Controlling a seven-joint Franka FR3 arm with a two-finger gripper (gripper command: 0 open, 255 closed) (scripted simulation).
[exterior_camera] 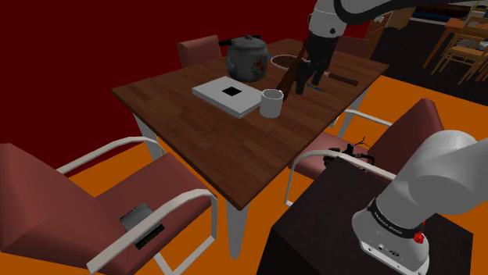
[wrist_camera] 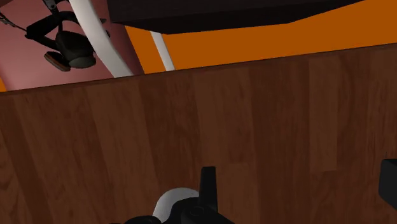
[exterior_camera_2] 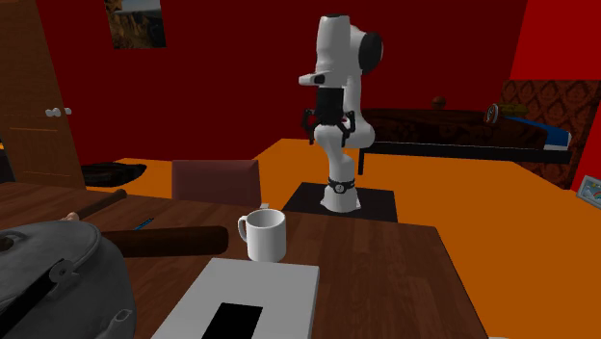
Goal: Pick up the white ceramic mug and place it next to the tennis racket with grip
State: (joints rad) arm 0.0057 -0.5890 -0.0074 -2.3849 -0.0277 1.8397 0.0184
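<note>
A white mug (exterior_camera: 271, 102) stands upright on the wooden table (exterior_camera: 195, 133), beside a flat white box. In the second exterior view the mug (exterior_camera_2: 265, 234) has its handle toward that view's left. The racket's dark brown grip (exterior_camera: 286, 79) lies just behind the mug, and in the second exterior view this grip (exterior_camera_2: 164, 240) points at the mug. My gripper (exterior_camera: 310, 81) hangs above the table, a little past the mug and higher than it. Its fingers stand apart with nothing between them (exterior_camera_2: 331, 135). In the wrist view the gripper (wrist_camera: 298, 181) is open over bare wood, and the mug's white rim (wrist_camera: 170, 202) shows beside one finger.
A grey pot (exterior_camera: 247, 58) and a flat white box with a black patch (exterior_camera: 228, 94) sit behind and beside the mug. Red armchairs (exterior_camera: 117, 203) ring the table. Black headphones (wrist_camera: 63, 44) lie on the chair by the stand. A dark flat object (exterior_camera: 342, 78) lies near the table's far corner.
</note>
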